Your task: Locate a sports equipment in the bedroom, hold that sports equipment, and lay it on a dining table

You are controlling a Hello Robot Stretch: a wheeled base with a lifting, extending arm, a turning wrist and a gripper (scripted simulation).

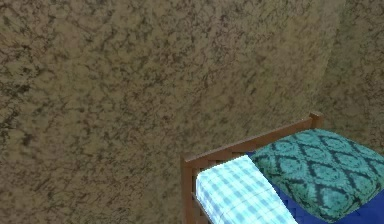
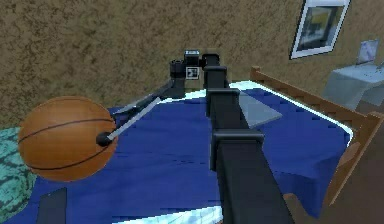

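Over the bed (image 2: 160, 150), at its pillow end, sits the basketball (image 2: 68, 137), round and orange with dark seams, and my claw (image 2: 112, 128) meets it on the side facing the bed's middle. The blue cover lies under and behind the ball, so I cannot tell whether I have hold of it or whether it merely rests on the bed, and nothing here shows me how my fingers (image 2: 140, 113) are set. That doubt is my main worry: the ball is wide, smooth and curved against two thin fingers, and I judge that contact at its edge instead of across its middle could let it squirt free on a lift. If it slipped, it could roll across the soft cover toward the teal pillow (image 2: 8, 160) or off the bed altogether. A second risk is the wooden board at the bed's foot end and the wall (image 2: 100, 40) beyond the bed: swinging away with the arm this far out could knock the ball loose. My arm (image 2: 235, 150) reaches straight out across the bed, level above the cover, its end nearly at the bed's far side. From there the wrist turns the claw back toward the pillow end, with the fingers slanting down to the ball.
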